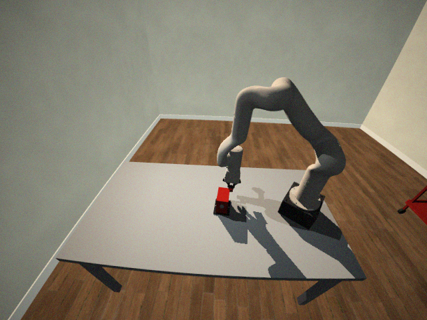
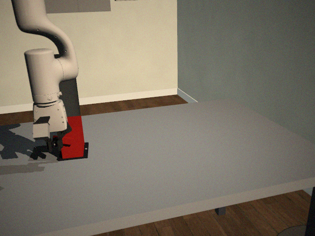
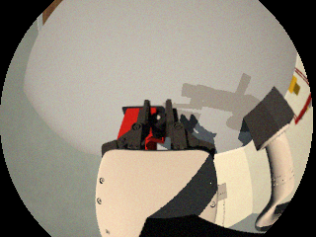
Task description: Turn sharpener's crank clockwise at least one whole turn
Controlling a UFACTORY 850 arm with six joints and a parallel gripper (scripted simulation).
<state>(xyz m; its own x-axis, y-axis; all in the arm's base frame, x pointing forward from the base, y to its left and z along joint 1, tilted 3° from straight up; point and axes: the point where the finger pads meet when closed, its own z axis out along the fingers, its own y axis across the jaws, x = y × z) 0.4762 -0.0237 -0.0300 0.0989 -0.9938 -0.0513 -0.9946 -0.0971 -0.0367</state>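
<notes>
On the table (image 1: pixel 145 220), the pincer (image 2: pixel 51 145) is squeezed onto the red sharpener's (image 2: pixel 73 140) knob (image 2: pixel 54 141).

The grey table (image 1: pixel 145 220) carries the red pencil sharpener (image 1: pixel 222 199) and the arm's black base (image 1: pixel 293 215).

You see the red box-shaped pencil sharpener (image 2: pixel 73 138) standing upright on its dark base plate (image 2: pixel 85 148), flat on the surface (image 2: pixel 177 142); its crank knob (image 3: pixel 156 133) sits clamped in the end effector (image 3: pixel 157 118).
</notes>
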